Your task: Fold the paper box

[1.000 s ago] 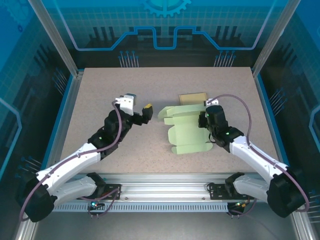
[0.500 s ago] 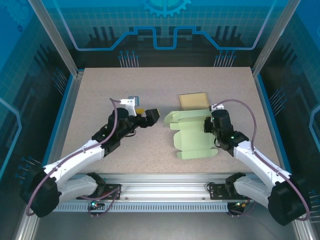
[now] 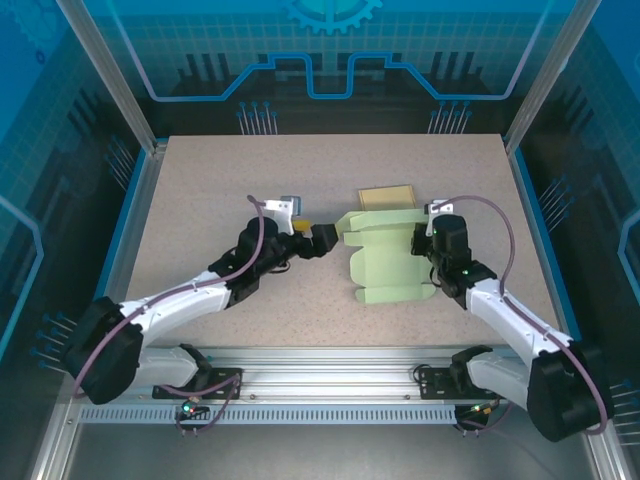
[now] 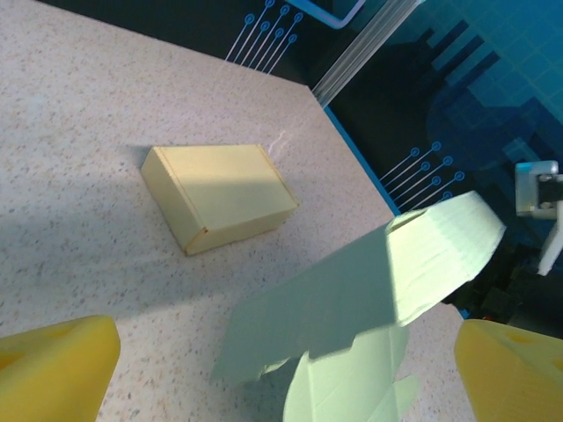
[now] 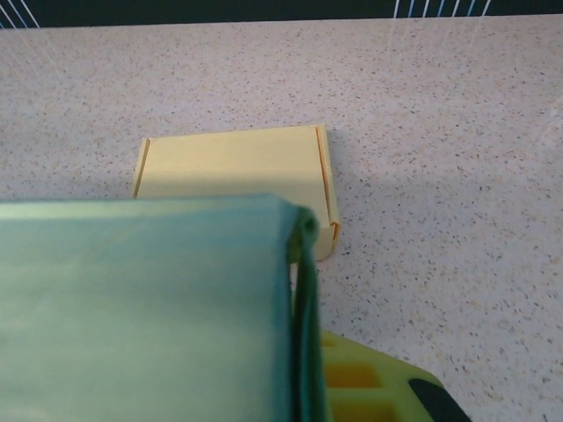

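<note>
Folding looks barely begun: right of centre, the right gripper (image 3: 420,245) clamps the unfolded green paper box (image 3: 385,265) by its right edge, and the left gripper (image 3: 314,236), jaws apart, probably must next catch its left side.

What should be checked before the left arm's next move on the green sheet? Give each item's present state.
1. Right gripper clamped on the green sheet: ok, shut on its right edge.
2. Left gripper ready to grasp: ok, jaws wide open.
3. Sheet's left flap between the left fingers: cannot tell; in the left wrist view it seems to lie ahead of them.
4. Sheet lifted off the table: ok at its left end, with shadow beneath it.
5. Tan box clear of the sheet: ok, a gap shows in the left wrist view.
6. Sheet folded: not ok, flaps not yet closed.
</note>
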